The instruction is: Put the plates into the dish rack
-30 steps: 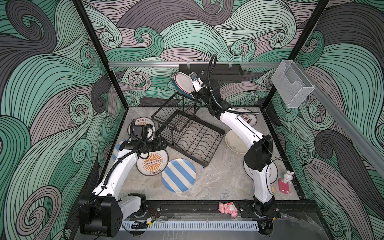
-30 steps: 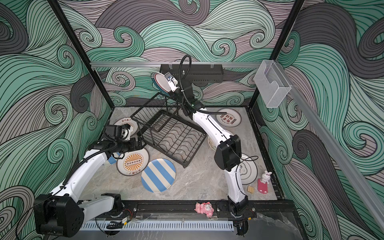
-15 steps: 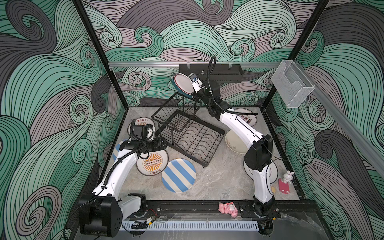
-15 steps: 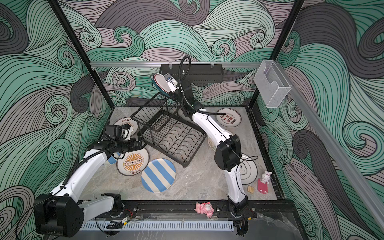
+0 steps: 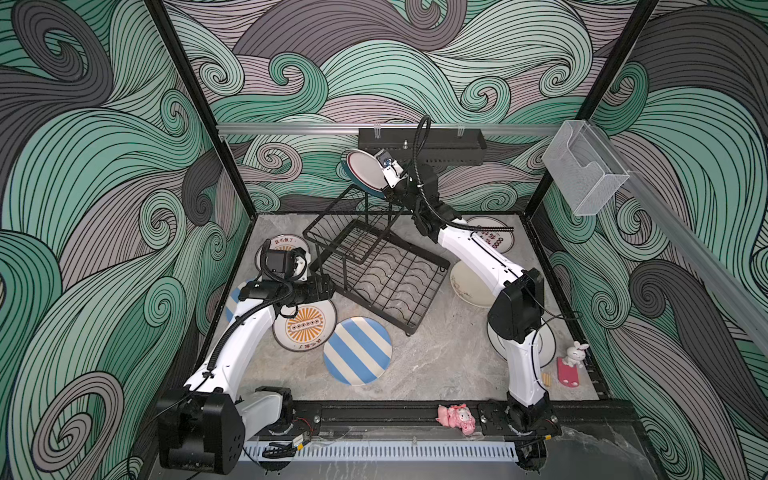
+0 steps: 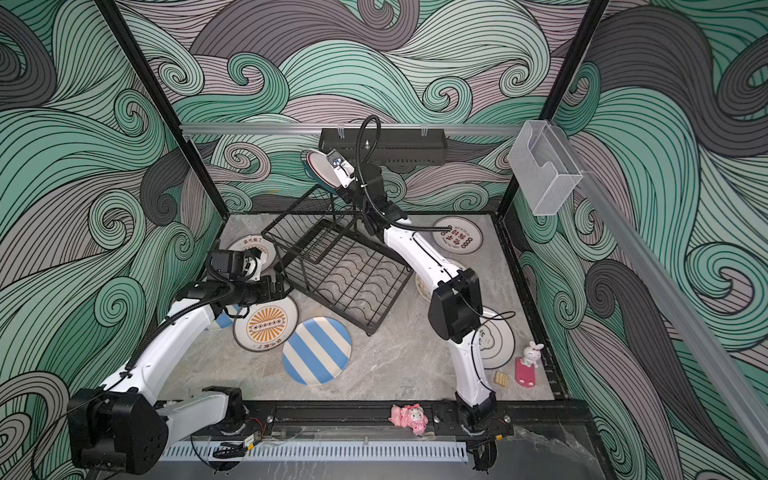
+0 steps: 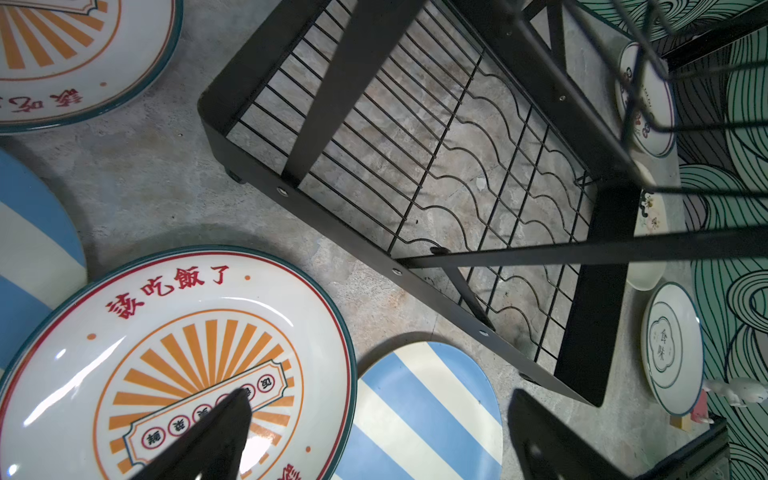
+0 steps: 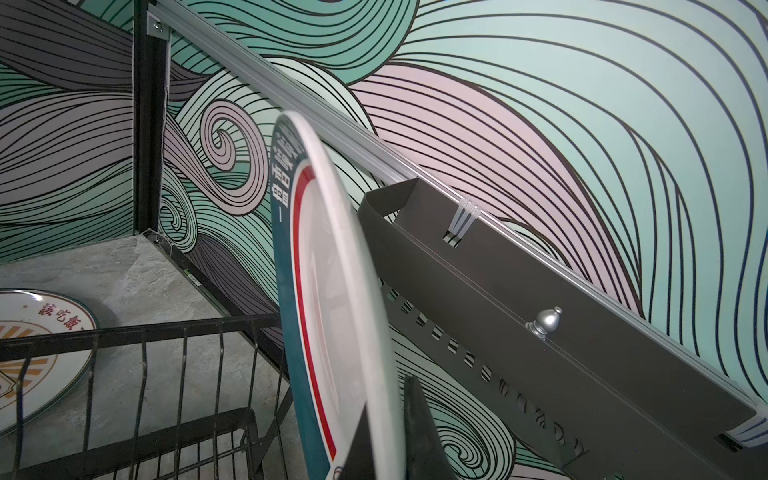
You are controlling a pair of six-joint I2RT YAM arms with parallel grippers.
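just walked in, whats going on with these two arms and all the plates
The right pincer is shut on the rim of a green-rimmed white round plate, holding it on edge in the air above the raised basket of the black wire dish rack. The left pincer is open and hovers by the rack's corner, partly over an orange sunburst round plate. No plate sits in the rack yet; the others lie flat on the grey tabletop around it.

2 white arms, black joints (ribbed black cables)
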